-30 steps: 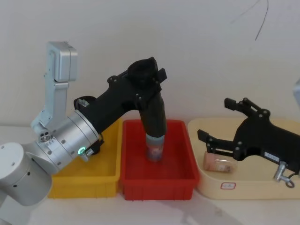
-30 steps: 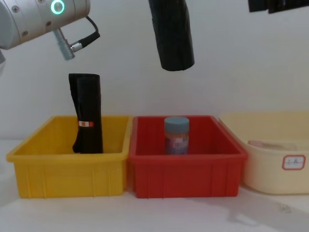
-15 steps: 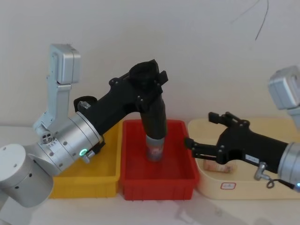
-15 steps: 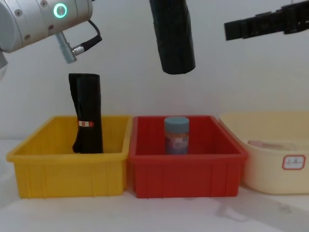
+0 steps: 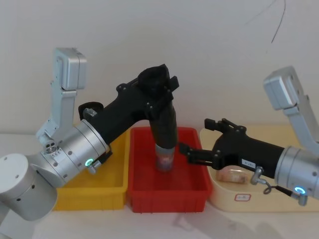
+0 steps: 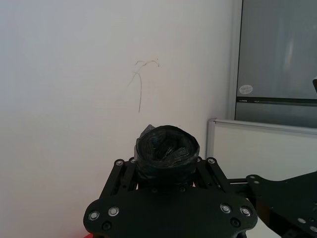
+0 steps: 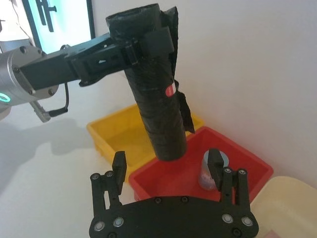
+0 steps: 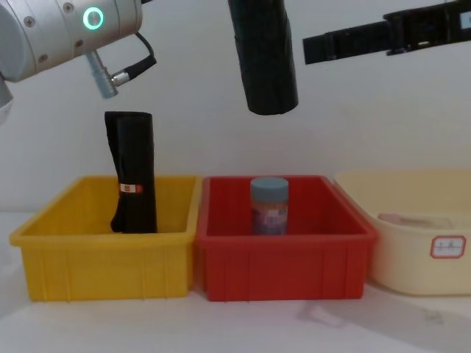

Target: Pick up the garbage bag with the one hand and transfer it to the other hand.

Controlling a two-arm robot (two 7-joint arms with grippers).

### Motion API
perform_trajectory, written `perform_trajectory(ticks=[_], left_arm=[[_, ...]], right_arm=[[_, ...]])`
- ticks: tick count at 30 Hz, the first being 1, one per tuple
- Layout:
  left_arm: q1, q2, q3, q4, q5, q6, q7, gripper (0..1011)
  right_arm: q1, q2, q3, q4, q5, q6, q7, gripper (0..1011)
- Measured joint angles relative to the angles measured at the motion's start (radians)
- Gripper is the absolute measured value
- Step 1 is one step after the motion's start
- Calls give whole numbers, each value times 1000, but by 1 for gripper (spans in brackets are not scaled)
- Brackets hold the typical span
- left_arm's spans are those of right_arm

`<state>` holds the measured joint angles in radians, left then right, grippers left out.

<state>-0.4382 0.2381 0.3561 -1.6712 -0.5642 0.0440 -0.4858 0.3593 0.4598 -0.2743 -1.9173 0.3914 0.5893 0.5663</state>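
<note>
The garbage bag (image 5: 163, 123) is a black glossy roll hanging upright above the red bin (image 5: 194, 186). My left gripper (image 5: 157, 85), on the wrist with the green ring light, is shut on its upper end. The roll's lower end (image 8: 265, 73) hangs well above the jar in the chest view. My right gripper (image 5: 195, 136), on the wrist with the blue light, stands open just right of the roll and does not touch it. From the right wrist the roll (image 7: 158, 109) hangs ahead of the open right gripper (image 7: 166, 158). In the left wrist view, the roll's top (image 6: 167, 150) sticks up between the left jaws.
A second black roll (image 8: 132, 173) with a small red-and-white label stands in the yellow bin (image 8: 103, 257). A jar with a grey-blue lid (image 8: 269, 206) stands in the red bin, under the held roll. A cream tray (image 8: 412, 250) at the right holds a pinkish packet (image 5: 230, 174).
My right arm has swung left from over the cream tray, bringing its open gripper up beside the roll. The left arm and the roll have hardly moved.
</note>
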Motion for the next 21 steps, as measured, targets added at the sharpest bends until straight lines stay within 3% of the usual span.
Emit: perform_trajectory(ticks=[21], left_arm=[[0,0,0,0,0,0,0,413]], right_arm=[[73,-42,-76,86,-20,-65,-12,1000]])
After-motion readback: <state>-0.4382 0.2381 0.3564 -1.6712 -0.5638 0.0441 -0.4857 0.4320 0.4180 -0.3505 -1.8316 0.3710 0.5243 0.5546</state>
